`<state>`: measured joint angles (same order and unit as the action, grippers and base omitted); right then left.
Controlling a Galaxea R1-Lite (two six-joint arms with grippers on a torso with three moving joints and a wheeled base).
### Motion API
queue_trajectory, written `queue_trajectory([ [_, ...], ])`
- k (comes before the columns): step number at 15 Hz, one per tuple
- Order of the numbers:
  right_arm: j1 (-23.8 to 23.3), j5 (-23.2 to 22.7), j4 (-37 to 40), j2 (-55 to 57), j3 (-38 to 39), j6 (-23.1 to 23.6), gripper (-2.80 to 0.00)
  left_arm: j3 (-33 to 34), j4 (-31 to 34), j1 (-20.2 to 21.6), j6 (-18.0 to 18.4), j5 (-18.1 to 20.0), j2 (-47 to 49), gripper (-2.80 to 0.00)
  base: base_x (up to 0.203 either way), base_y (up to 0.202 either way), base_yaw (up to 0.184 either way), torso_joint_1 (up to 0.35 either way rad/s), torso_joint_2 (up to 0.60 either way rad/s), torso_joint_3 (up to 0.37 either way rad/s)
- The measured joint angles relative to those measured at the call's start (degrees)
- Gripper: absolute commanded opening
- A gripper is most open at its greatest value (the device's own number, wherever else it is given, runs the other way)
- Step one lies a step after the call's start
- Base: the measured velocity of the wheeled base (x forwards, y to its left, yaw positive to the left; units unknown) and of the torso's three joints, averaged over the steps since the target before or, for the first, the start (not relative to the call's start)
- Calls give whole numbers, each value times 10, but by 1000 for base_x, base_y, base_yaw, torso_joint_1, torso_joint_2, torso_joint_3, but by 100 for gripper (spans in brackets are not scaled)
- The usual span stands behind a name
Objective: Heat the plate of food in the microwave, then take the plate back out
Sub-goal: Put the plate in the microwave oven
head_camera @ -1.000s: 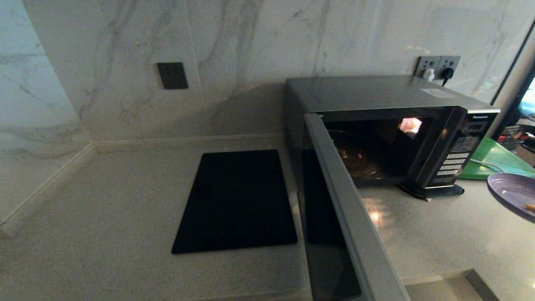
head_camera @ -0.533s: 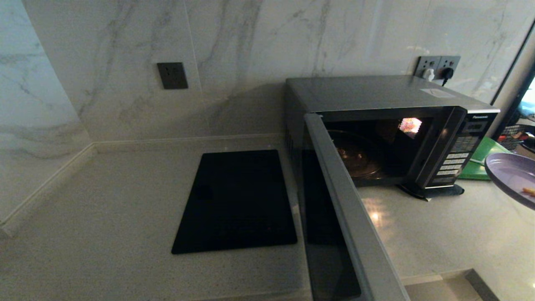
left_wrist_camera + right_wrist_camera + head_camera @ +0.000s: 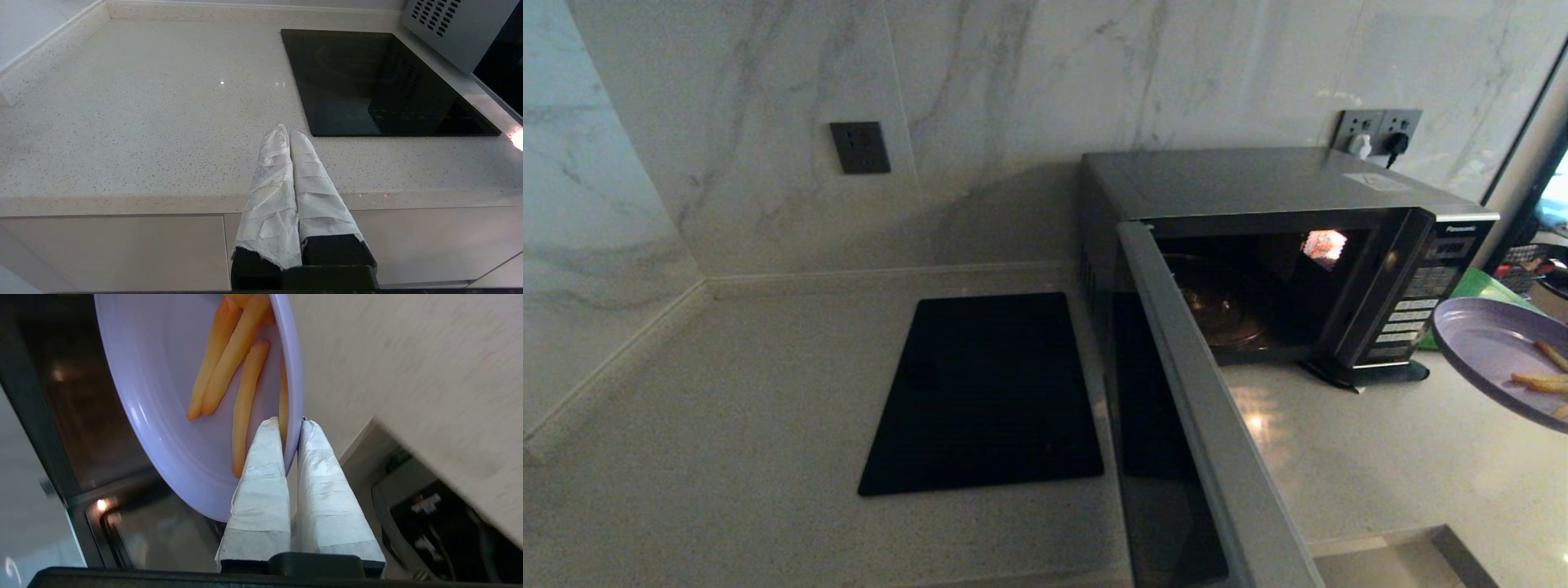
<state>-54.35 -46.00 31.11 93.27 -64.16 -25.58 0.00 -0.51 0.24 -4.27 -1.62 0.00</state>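
Note:
The silver-grey microwave (image 3: 1258,184) stands at the back right of the counter with its door (image 3: 1201,408) swung wide open toward me and the lit cavity showing. The pale lilac plate of food (image 3: 1494,355) hangs in the air at the right edge, just right of the button panel, carrying orange-tan sticks (image 3: 229,359). My right gripper (image 3: 291,421) is shut on the plate's rim (image 3: 292,396), one wrapped finger above and one below. My left gripper (image 3: 286,132) is shut on nothing, parked over the counter's front edge.
A flat black cooktop slab (image 3: 988,392) lies left of the microwave on the speckled counter (image 3: 727,425). A green board (image 3: 1478,286) lies behind the plate at the right. Wall sockets with plugs (image 3: 1379,131) sit above the microwave. A marble wall closes the back and left.
The plate has moved left and slightly up toward the microwave's front, with more of it and its food sticks now in the head view. The left arm has not moved.

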Motion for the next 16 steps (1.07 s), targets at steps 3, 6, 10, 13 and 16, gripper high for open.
queue_trajectory([
  [3, 35, 1, 0, -23, 31, 2, -280, 0, 0, 0, 0, 0, 0, -280, 0, 0, 0, 0, 0, 0],
  [6, 70, 2, -1, -36, 50, 11, -280, 0, 0, 0, 0, 0, 0, -280, 0, 0, 0, 0, 0, 0],
  [10, 136, 4, -1, -46, 61, 12, -280, 0, 0, 0, 0, 0, 0, -280, 0, 0, 0, 0, 0, 0],
  [13, 188, 7, -3, -46, 58, 11, -280, 0, 0, 0, 0, 0, 0, -280, 0, 0, 0, 0, 0, 0],
  [16, 237, 32, -33, -32, 54, 2, -280, 0, 0, 0, 0, 0, 0, -280, 0, 0, 0, 0, 0, 0],
])
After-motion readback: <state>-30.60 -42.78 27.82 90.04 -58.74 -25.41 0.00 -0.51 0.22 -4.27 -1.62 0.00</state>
